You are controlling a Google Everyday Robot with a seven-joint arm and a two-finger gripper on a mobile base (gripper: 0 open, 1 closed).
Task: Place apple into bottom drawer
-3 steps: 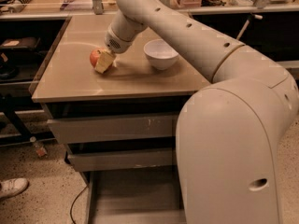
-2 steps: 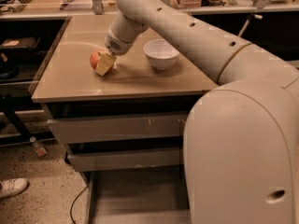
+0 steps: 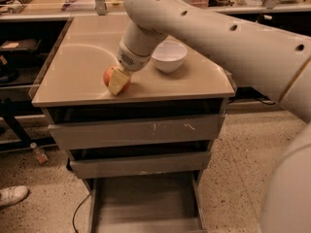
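Tan bench [image 3: 73, 67] top carries the apple [image 3: 109, 74] near its front edge, apart from a white bowl [image 3: 168, 56] to its right. From above, the gripper [image 3: 115, 80] sits on the apple, its fingers [image 3: 118, 83] clamped on it; one pale finger covers the fruit's front, the other is hidden behind. Below the two upper drawers [image 3: 136, 131], the bottom drawer [image 3: 146, 200] stands pulled out, its front end cut off from view. The arm [image 3: 204, 30] hides part of the view on the right.

floor [image 3: 252, 149] speckled terrazzo | tan-topped table [image 3: 77, 67] | dark bench [image 3: 19, 45] beside, possibly shelving
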